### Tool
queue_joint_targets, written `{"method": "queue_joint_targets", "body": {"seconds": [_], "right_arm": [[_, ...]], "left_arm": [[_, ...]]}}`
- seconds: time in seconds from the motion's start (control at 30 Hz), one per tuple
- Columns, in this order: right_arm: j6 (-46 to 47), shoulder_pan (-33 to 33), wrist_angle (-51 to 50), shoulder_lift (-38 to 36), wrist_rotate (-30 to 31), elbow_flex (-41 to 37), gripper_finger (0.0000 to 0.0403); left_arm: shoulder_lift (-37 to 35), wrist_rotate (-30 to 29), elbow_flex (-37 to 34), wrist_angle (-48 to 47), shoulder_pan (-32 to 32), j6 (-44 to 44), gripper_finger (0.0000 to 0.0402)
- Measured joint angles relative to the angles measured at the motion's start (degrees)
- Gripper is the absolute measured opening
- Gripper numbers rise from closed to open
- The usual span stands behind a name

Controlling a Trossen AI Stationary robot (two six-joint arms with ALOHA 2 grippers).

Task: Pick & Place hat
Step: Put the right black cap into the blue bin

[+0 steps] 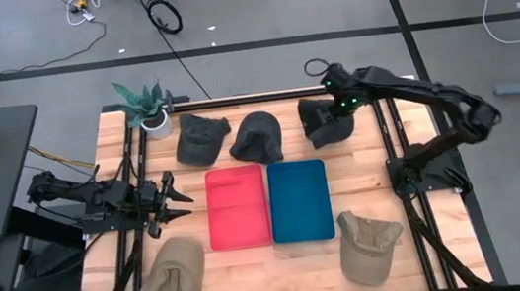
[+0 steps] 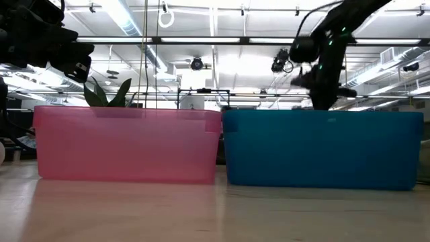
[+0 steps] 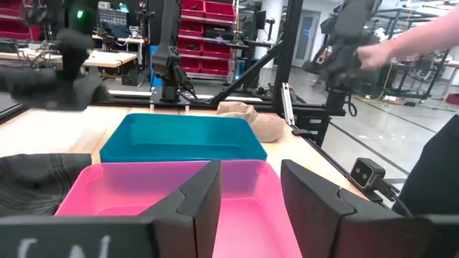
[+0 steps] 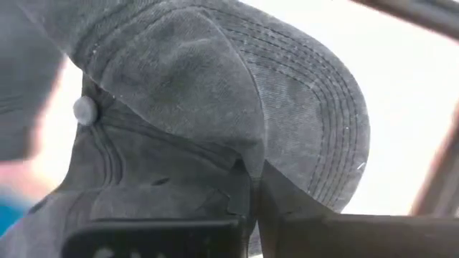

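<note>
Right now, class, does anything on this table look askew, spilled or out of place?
Nothing is spilled or damaged. The red bin and blue bin sit squarely side by side. Only the dark cap is off its resting place, pinched in the right claw.

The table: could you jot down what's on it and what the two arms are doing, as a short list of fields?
Hats: three dark caps along the far edge, two tan caps near the front
Bins: pink bin and blue bin, side by side at the centre
Bin contents: nothing visible inside either
Right gripper: shut on the rightmost dark cap, pinching its fabric
Left gripper: open, holding nothing, waiting left of the pink bin
Plant: small potted plant at the far left corner
</note>
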Motion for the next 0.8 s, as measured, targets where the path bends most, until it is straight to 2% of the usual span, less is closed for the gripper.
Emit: {"method": "queue_joint_targets", "body": {"seconds": [0.1, 0.33, 0.53, 0.8], "right_arm": [[-5.19, 1.64, -0.4, -5.24, -3.92, 0.18, 0.0002], [-17.94, 8.68, -0.95, -12.92, -3.91, 5.49, 0.0001], [-27.85, 16.72, 1.4, -12.13, -2.73, 11.91, 0.0], [-31.17, 27.92, 0.81, -8.82, -0.14, 13.94, 0.0]], "left_arm": [[0.0, 0.0, 0.0, 0.0, 0.0, 0.0, 0.0149], [0.0, 0.0, 0.0, 0.0, 0.0, 0.0, 0.0149], [0.0, 0.0, 0.0, 0.0, 0.0, 0.0, 0.0149], [0.0, 0.0, 0.0, 0.0, 0.0, 0.0, 0.0149]]}}
